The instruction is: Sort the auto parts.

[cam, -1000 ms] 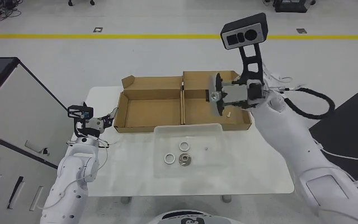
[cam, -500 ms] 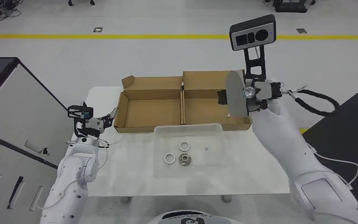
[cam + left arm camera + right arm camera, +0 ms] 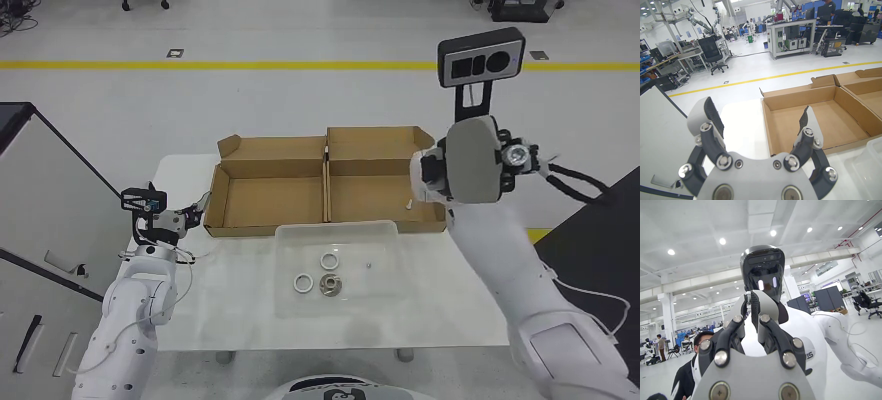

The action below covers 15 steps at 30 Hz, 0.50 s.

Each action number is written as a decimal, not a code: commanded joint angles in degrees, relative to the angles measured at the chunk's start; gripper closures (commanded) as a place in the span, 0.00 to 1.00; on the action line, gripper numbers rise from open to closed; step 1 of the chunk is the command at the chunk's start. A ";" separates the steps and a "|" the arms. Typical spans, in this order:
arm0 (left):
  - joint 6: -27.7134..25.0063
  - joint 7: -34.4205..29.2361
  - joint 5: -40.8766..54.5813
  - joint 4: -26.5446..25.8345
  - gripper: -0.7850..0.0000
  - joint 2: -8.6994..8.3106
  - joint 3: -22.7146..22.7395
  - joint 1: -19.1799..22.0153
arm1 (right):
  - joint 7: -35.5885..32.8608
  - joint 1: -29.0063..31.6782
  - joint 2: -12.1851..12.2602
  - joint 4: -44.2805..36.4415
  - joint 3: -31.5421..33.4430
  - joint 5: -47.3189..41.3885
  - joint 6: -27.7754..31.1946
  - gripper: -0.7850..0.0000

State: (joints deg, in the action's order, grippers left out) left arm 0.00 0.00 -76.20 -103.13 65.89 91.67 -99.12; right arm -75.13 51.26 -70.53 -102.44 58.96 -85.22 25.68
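Sorting seems barely begun — two white plastic rings and a grey metal hub wait in the clear plastic tray; one pale bolt lies in the right brown cardboard box. My right gripper, raised near the table's far right corner, pinches a silvery threaded part; my left gripper gapes wide at the left edge.

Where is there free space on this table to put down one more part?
The left cardboard box is bare. The right cardboard box holds only one small bolt near its right wall. Table right of the clear tray is free. The tray's middle is crowded with rings and a metal hub.
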 commanded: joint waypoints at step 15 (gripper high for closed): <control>0.00 0.00 0.00 0.00 0.00 0.00 0.00 0.00 | 4.72 -2.70 -0.16 0.69 1.61 21.96 -8.74 1.00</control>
State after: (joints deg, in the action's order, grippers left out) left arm 0.00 0.00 -76.20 -103.13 65.89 91.67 -99.12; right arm -70.47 48.42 -70.60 -101.54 60.60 -62.65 16.80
